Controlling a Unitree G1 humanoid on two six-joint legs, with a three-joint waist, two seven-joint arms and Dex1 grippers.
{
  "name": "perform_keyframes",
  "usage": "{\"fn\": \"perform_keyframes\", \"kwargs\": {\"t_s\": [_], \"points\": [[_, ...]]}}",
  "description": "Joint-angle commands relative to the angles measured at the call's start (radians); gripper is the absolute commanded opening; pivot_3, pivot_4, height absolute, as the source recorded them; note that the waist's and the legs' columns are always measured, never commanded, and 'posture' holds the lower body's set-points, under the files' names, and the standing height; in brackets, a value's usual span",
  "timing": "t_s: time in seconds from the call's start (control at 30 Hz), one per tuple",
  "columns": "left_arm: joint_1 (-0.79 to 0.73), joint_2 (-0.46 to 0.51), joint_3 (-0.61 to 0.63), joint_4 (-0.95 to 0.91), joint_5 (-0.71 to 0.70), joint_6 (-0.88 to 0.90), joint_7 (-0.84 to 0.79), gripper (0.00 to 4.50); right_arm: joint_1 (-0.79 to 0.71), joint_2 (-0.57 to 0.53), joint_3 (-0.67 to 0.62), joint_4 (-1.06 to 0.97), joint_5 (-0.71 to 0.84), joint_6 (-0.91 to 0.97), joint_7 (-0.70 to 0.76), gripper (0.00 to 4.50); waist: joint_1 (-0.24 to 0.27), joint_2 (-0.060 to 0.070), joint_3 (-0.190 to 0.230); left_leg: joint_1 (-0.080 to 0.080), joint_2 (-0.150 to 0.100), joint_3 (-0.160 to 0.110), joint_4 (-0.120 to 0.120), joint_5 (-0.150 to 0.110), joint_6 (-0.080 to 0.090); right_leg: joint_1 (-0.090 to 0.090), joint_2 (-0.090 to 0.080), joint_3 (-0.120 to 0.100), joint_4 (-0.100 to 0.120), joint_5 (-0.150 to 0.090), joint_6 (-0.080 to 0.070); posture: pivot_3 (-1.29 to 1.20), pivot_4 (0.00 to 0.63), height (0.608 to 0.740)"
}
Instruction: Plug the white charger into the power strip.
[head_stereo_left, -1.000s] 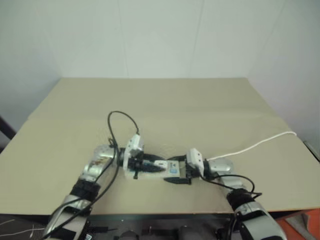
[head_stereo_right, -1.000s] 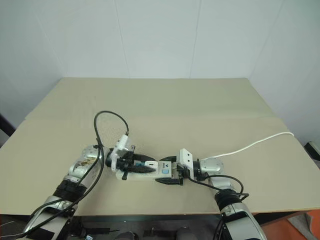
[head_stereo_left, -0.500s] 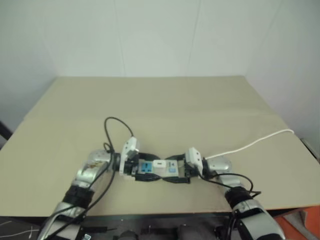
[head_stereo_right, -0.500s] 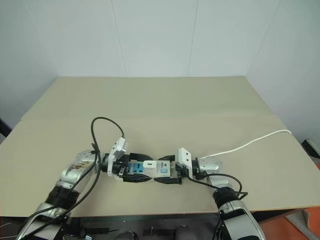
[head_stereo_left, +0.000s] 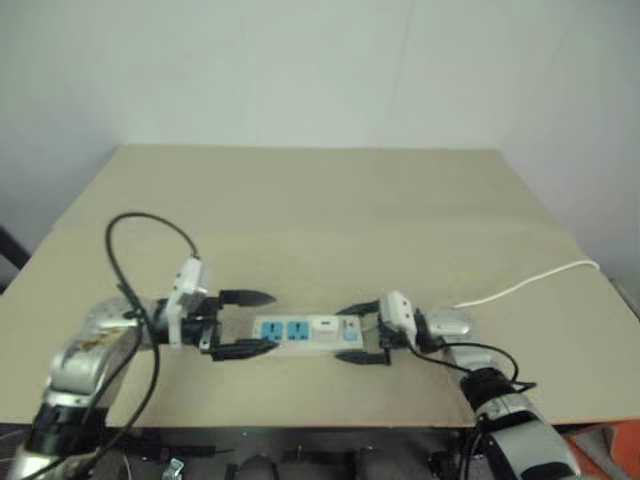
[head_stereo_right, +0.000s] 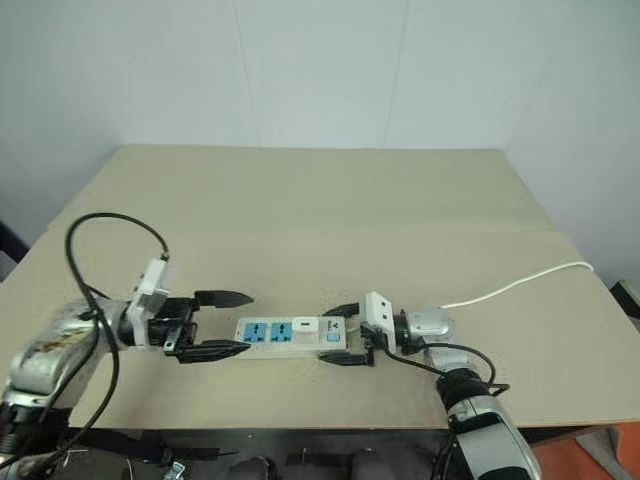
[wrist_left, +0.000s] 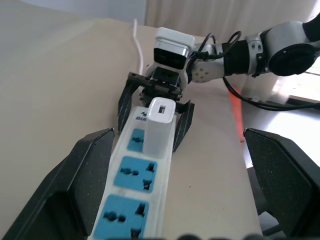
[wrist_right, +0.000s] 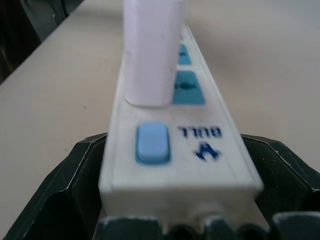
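Note:
The power strip lies flat near the table's front edge, its blue socket faces up. The white charger stands upright on the strip, its base flush against the strip's face beside the blue switch. My left gripper is open, level with the table, just off the strip's left end, holding nothing. My right gripper is open, with its black fingers on either side of the strip's switch end. The charger has no finger on it.
The strip's thin white cable runs to the table's right edge. A black cable loop arches above my left arm. The table edge runs close in front of the strip. An orange object sits past the front right corner.
My left gripper let go of the charger, opened wide and drew back to the left and up. The charger stays standing on the strip. My right gripper's fingers spread a little.

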Motion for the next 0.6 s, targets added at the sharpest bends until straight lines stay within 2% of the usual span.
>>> {"fn": "perform_keyframes", "kwargs": {"t_s": [0.03,0.07,0.27,0.37,0.47,0.6], "points": [[0.052,0.03,0.078,-0.073,-0.046,0.009,0.025,4.5,0.02,-0.092,-0.071,-0.046,0.044,0.016,0.021,4.46,0.007,0.0,0.003,-0.002,0.0,0.0,0.0,0.0,0.0,-0.002,0.0,0.0,0.0,0.001,0.001,0.0,0.15,0.74],[0.074,0.037,0.095,-0.088,-0.056,0.015,0.034,4.5,0.024,-0.118,-0.086,-0.062,0.055,0.019,0.024,4.46,0.008,0.001,0.005,-0.005,0.0,0.0,0.0,0.0,0.0,-0.004,0.0,0.0,0.0,0.003,0.006,0.0,0.15,0.74],[0.201,0.089,0.199,-0.168,-0.096,0.078,0.109,4.5,0.055,-0.263,-0.171,-0.143,0.111,0.062,0.044,4.46,0.006,0.005,0.012,-0.018,0.0,0.001,-0.001,0.0,0.0,-0.018,0.0,0.0,0.002,0.003,0.006,0.0,0.15,0.74],[0.262,0.096,0.276,-0.204,-0.099,0.084,0.166,4.5,0.078,-0.344,-0.218,-0.192,0.135,0.104,0.044,4.46,0.008,0.008,0.015,-0.018,0.0,0.001,-0.001,0.0,0.0,-0.019,0.0,0.0,0.002,0.004,0.005,0.0,0.15,0.74],[0.319,0.107,0.317,-0.269,-0.044,0.096,0.265,4.5,0.115,-0.405,-0.257,-0.247,0.157,0.154,0.039,4.46,0.008,0.008,0.015,-0.018,0.0,0.001,0.0,0.0,0.0,-0.018,0.0,0.0,0.002,0.002,0.008,0.0,0.15,0.74],[0.365,0.083,0.358,-0.322,-0.044,0.084,0.336,4.5,0.177,-0.458,-0.296,-0.327,0.197,0.233,0.042,4.46,0.008,0.008,0.015,-0.017,0.0,0.001,0.001,0.0,0.0,-0.018,0.0,0.0,0.002,0.002,0.008,0.0,0.15,0.74]]}}
